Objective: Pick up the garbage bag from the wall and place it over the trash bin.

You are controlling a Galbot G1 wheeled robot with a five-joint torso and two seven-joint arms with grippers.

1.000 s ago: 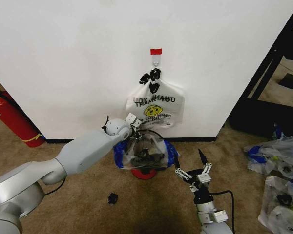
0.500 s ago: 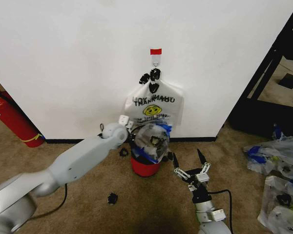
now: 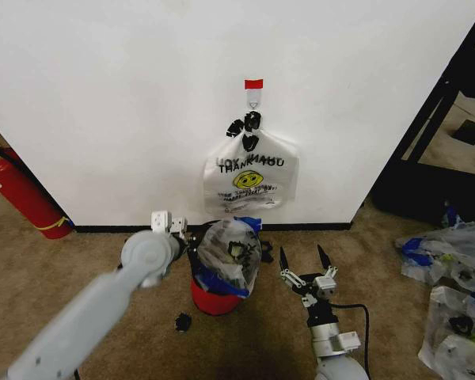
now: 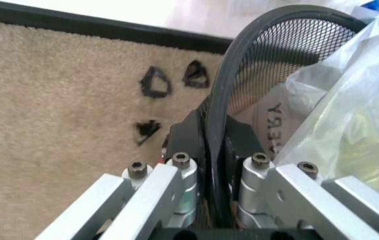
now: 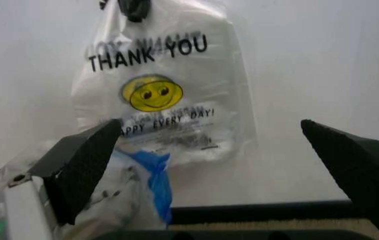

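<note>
Here the left gripper [image 4: 215, 150] pinches the black mesh rim of the trash bin [image 3: 214, 297], lower centre of the head view. The garbage bag [image 3: 228, 255] bulges over the bin's mouth. Lower right, the right gripper [image 3: 302, 273] hovers, fingers spread.

Left arm [image 3: 103, 305] — smooth light-grey shell, rounded wrist joint. Left gripper [image 4: 206, 150]: bare aluminium links, black socket screws, black fingers [image 4: 188, 137]. Right gripper [image 3: 303, 265] — black pointed fingers [image 5: 86, 160], silver linkage, black cable [image 3: 356, 313].
</note>
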